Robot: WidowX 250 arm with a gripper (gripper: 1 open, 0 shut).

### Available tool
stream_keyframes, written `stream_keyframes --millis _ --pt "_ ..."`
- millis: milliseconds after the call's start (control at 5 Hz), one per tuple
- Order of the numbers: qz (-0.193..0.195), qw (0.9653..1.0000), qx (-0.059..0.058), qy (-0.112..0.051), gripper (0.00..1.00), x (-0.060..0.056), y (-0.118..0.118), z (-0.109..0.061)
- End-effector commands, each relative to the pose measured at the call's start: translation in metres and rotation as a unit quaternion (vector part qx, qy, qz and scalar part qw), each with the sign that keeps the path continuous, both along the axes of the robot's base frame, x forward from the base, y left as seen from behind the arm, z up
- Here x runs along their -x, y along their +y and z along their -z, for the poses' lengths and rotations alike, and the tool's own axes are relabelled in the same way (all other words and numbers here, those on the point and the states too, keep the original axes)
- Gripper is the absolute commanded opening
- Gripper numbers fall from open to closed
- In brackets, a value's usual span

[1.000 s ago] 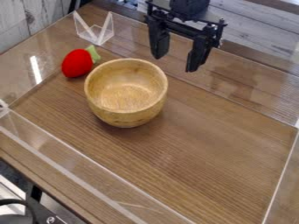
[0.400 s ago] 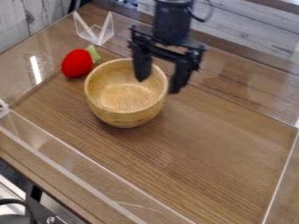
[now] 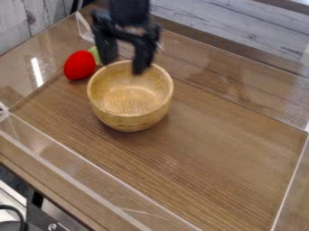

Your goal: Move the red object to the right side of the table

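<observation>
The red object (image 3: pixel 79 64), a small strawberry-shaped toy with a green top, lies on the table (image 3: pixel 205 144) at the left, just left of a round wooden bowl. My gripper (image 3: pixel 126 57) hangs pointing down over the bowl's far rim, a little to the right of the red object. Its two dark fingers (image 3: pixel 107 47) stand apart, open, with nothing between them. It touches neither the toy nor the bowl as far as I can see.
The light wooden bowl (image 3: pixel 130 94) stands left of centre, right beside the red object. Clear acrylic panels (image 3: pixel 72 171) border the table, and a clear angled piece stands behind the gripper at the back left.
The gripper has swung left and slightly toward the camera, from the back right of the bowl to above its far rim, near the red object. It stays open. Toy and bowl have not moved.
</observation>
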State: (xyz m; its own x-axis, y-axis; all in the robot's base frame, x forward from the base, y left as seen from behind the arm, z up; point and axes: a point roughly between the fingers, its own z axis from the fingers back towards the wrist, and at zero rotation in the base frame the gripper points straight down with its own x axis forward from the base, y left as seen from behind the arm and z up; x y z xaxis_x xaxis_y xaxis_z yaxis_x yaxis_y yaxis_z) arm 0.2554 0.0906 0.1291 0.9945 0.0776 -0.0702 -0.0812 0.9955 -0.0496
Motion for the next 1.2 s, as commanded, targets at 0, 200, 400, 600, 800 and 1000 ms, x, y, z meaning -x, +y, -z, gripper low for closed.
stream_keyframes --millis 0,200,400,600,800,1000 --pt "0.017 0.9989 -0.016 -0.041 1.0 -0.012 0.036 -0.03" --pt "-0.013 0.9988 -0.024 -0.04 1.0 -0.009 0.054 -0.012" --pt "-0.046 0.998 -0.028 -0.033 1.0 -0.009 0.059 0.009" --pt "-0.036 0.9982 -0.031 -0.036 1.0 -0.014 0.076 0.021" --pt "-0.011 0.9985 -0.026 -0.046 1.0 -0.019 0.09 0.025" --pt "0.02 0.998 -0.023 -0.054 1.0 -0.029 0.108 0.027"
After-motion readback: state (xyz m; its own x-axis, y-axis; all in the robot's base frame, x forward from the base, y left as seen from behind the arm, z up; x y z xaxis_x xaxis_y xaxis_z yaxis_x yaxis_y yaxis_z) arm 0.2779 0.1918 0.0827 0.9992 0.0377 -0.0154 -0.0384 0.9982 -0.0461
